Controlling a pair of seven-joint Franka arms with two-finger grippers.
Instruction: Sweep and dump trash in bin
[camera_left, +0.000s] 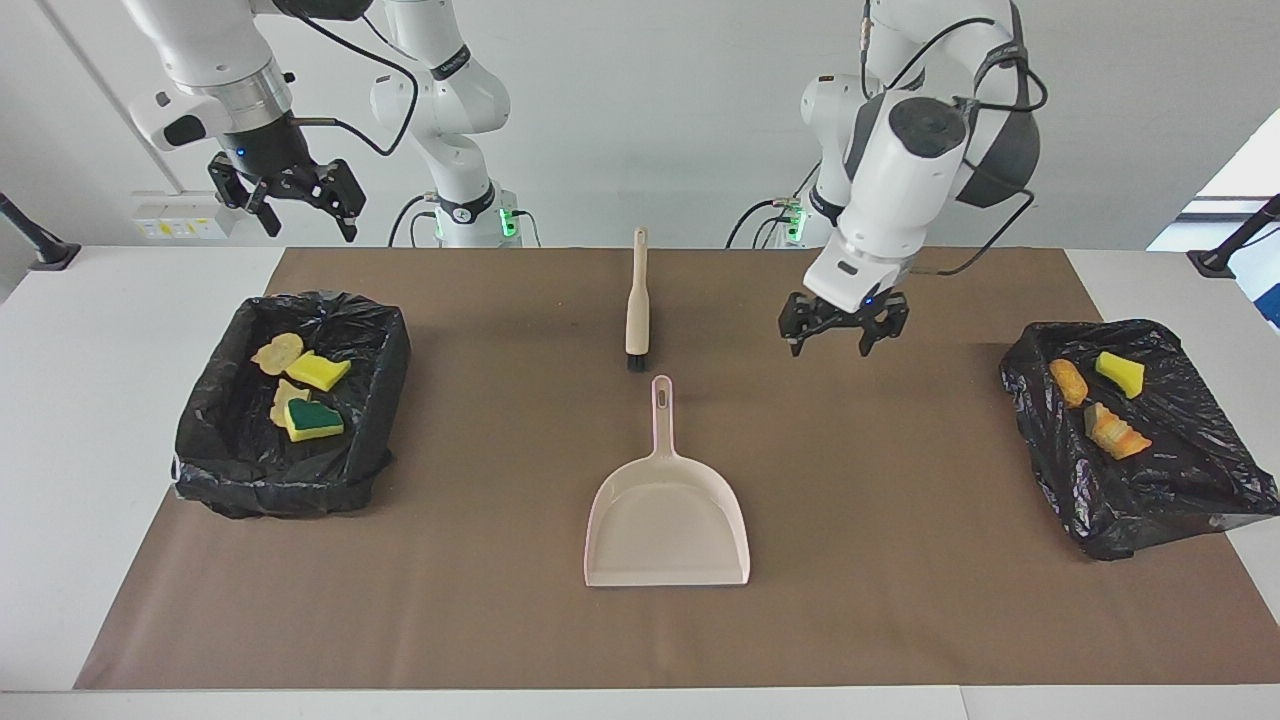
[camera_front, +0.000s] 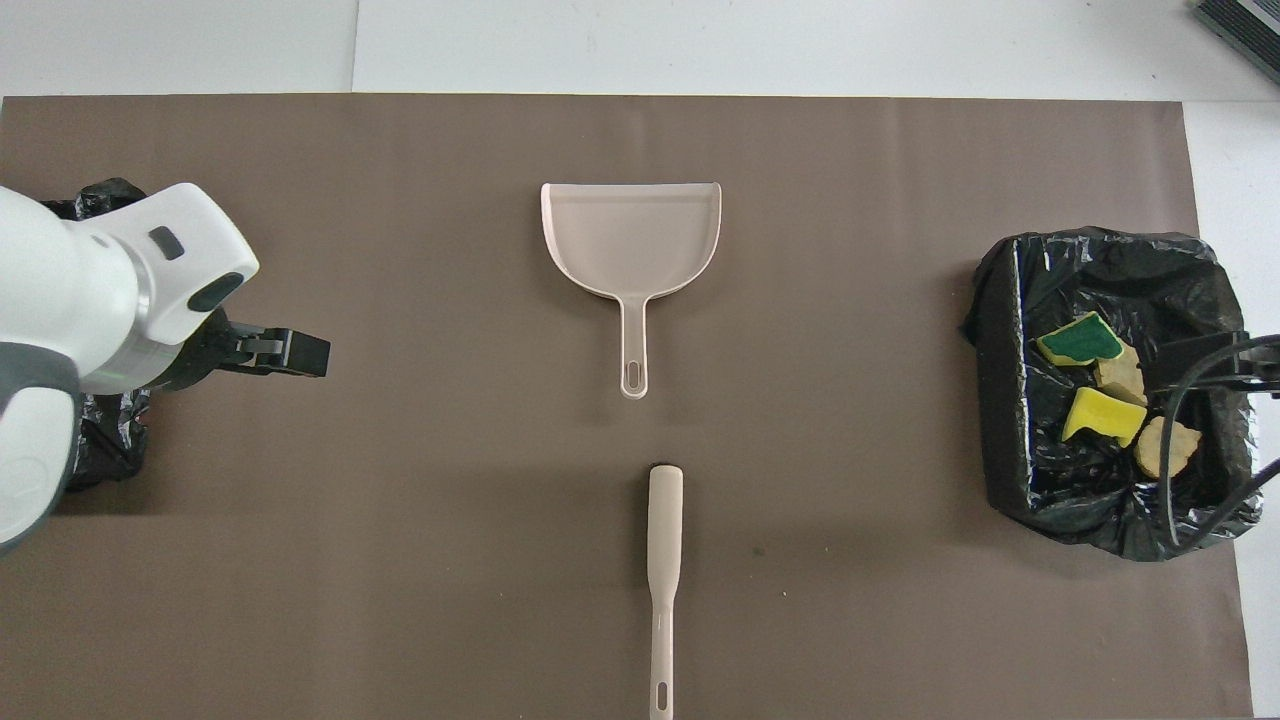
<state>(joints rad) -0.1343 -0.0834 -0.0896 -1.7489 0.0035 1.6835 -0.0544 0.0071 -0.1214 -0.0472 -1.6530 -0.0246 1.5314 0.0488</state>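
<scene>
A: Where is the trash (camera_left: 303, 388) found?
B: Four scraps, yellow-and-green sponge pieces and tan lumps, are seen inside the black-lined bin (camera_left: 215, 440) at the left of the facing frame. Three more scraps (camera_left: 1100, 400), a yellow sponge piece and orange bread-like lumps, are seen in the second black-lined bin (camera_left: 1180, 500) at the right of that frame.

A: What is laid between the bins?
B: A pale pink dustpan (camera_left: 667, 525) is laid flat at the centre of the brown mat (camera_left: 900, 600) on the worktop (camera_left: 60, 450), its handle pointed toward the robots. A beige-handled brush (camera_left: 636, 300) is laid in line with it, higher in the frame, its bristle end close to the dustpan's handle tip but apart from it.

A: How are the end effectors placed?
B: The left end effector (camera_left: 843, 338) is held above bare mat, right of centre in the facing frame, between the dustpan and the second bin; its fingers are spread and nothing is pinched. The right end effector (camera_left: 298, 207) is raised at the upper left, above the first bin's end of the worktop, fingers likewise spread and empty.

A: Is anything blocked?
B: In the overhead frame, the second bin is largely covered by the left arm.
</scene>
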